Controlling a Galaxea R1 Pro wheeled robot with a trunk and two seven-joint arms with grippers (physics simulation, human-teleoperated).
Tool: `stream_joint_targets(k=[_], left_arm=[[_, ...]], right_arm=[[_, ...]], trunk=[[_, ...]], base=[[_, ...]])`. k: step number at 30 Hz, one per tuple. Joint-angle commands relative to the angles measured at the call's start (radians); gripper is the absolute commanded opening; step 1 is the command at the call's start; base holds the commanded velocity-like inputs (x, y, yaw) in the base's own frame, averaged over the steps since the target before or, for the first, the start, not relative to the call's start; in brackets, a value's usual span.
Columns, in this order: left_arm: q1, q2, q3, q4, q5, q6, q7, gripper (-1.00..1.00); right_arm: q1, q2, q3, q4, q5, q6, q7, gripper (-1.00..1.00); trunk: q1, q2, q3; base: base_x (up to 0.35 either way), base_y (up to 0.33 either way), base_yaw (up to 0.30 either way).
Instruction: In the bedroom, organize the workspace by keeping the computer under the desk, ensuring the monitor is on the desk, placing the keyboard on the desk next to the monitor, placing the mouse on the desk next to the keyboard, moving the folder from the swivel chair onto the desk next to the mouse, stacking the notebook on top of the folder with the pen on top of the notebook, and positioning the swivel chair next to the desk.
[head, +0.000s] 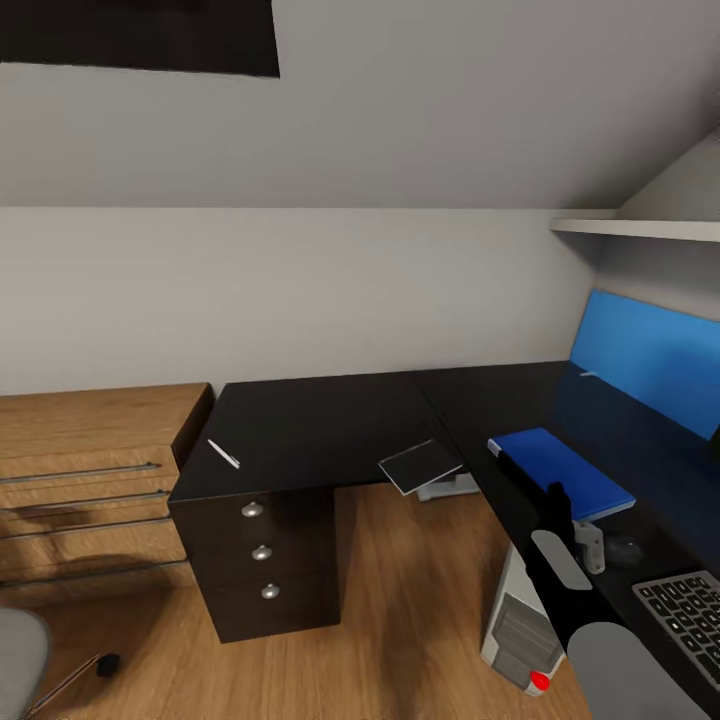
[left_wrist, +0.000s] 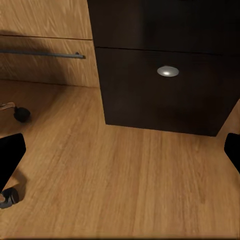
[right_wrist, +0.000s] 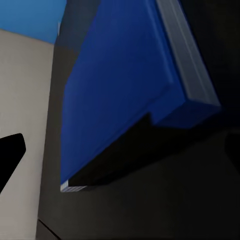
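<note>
The blue folder (head: 560, 468) lies on the right wing of the black desk (head: 330, 420); it also fills much of the right wrist view (right_wrist: 120, 95). My right gripper (head: 557, 497) (right_wrist: 120, 150) hovers open just above the folder's near end. The grey notebook (head: 420, 466) overhangs the desk's inner corner. The white pen (head: 223, 453) rests near the desk's left edge. The keyboard (head: 685, 612) and mouse (head: 627, 548) sit at the right. The computer (head: 518, 640) stands under the desk. The swivel chair (head: 20, 650) is at the lower left. My left gripper (left_wrist: 120, 155) is open over the floor. The monitor is out of view.
A black drawer unit (head: 265, 550) (left_wrist: 165, 75) with silver knobs supports the desk's left end. A wooden dresser (head: 90, 480) stands beside it. A blue wall panel (head: 650, 360) and a white shelf (head: 640, 228) sit behind the right wing. A chair caster (left_wrist: 21, 114) rests on the wood floor.
</note>
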Motion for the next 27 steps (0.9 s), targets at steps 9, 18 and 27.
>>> stream_joint_targets(k=[9, 18, 27], left_arm=[[0.0, 0.0, 0.004, 0.0, -0.011, -0.002, 0.008, 1.0], [0.0, 0.0, 0.004, 0.0, -0.011, -0.002, 0.008, 1.0], [0.0, 0.0, 0.004, 0.0, -0.011, -0.002, 0.008, 1.0]], right_arm=[[-0.001, 0.0, 0.003, -0.001, -0.005, 0.0, -0.003, 1.0], [0.0, 0.001, 0.004, -0.001, -0.006, 0.004, -0.002, 1.0], [0.0, 0.005, 0.007, -0.001, -0.01, 0.009, -0.004, 1.0]], trunk=[[0.0, -0.001, -0.001], [0.0, -0.001, -0.001], [0.0, -0.001, -0.001]], base=[[-0.019, 0.0, 0.0], [0.0, 0.0, 0.0], [0.0, 0.0, 0.0]])
